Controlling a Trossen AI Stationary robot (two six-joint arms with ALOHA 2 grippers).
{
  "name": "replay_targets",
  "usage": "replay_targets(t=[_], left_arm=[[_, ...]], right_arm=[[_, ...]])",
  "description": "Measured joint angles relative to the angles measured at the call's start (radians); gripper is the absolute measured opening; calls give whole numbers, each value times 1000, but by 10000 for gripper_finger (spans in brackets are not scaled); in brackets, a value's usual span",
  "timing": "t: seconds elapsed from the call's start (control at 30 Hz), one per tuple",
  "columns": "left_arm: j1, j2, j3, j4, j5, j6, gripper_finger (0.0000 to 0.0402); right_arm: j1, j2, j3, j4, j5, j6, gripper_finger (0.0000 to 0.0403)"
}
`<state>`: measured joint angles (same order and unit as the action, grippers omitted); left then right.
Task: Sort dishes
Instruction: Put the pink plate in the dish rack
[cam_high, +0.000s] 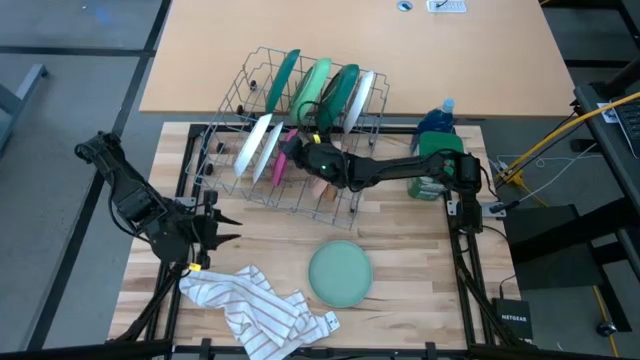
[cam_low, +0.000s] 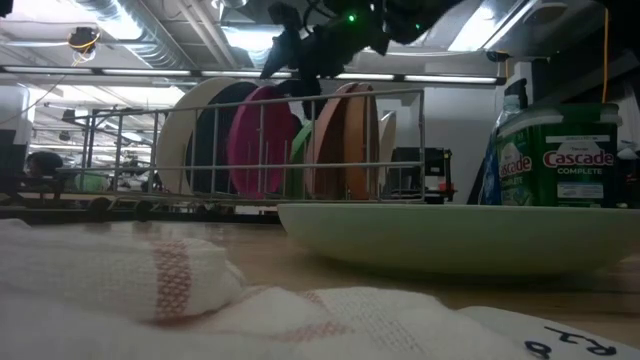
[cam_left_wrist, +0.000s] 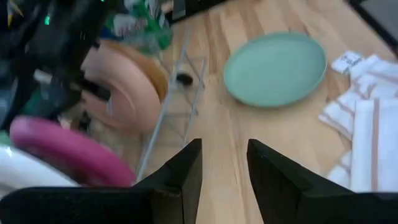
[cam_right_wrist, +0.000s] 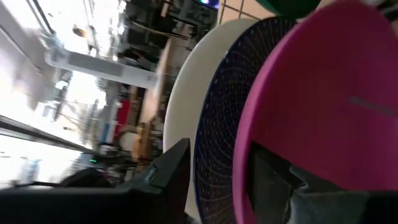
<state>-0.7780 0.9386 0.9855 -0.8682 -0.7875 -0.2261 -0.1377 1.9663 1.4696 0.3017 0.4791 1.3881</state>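
Observation:
A wire dish rack (cam_high: 300, 130) holds plates on edge: white (cam_high: 258, 145), dark blue (cam_right_wrist: 214, 130), pink (cam_high: 283, 158) and tan-brown (cam_left_wrist: 124, 87) in its near row, dark green (cam_high: 283, 80), light green (cam_high: 315, 85) and white (cam_high: 362, 98) in its far row. A light green plate (cam_high: 340, 272) lies flat on the table. My right gripper (cam_high: 300, 155) reaches into the near row from the table's right, open, one finger (cam_right_wrist: 168, 174) beside the dark blue plate and the other (cam_right_wrist: 273, 180) at the pink plate (cam_right_wrist: 323, 87). My left gripper (cam_high: 228, 227) hovers open and empty at the table's left. My right gripper has the rims of the dark blue plate (cam_right_wrist: 211, 180) and the pink plate between its two fingers, coming in nearly level. I cannot tell whether the fingers touch either plate. Both plates stand on edge in the rack.
A white striped cloth (cam_high: 255, 305) lies crumpled at the near edge, left of the light green plate. A blue bottle and a green Cascade container stand right of the rack, by the right arm. Bare wood lies between the rack and the plate.

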Motion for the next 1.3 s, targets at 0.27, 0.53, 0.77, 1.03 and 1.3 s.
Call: replay_targets(t=[0.27,0.53,0.77,1.03,1.3], left_arm=[[29,1,0,56,-2,74,118],[28,1,0,41,-2,51,118],[28,1,0,41,-2,50,118],[28,1,0,41,-1,39,118],[28,1,0,41,-1,39,118]], right_arm=[[0,0,159,-291,-19,-48,140],[0,1,247,-540,-29,-59,140],[0,1,247,-583,-80,-54,140],[0,1,247,-580,-80,-61,140],[0,1,247,-580,-96,-61,140]])
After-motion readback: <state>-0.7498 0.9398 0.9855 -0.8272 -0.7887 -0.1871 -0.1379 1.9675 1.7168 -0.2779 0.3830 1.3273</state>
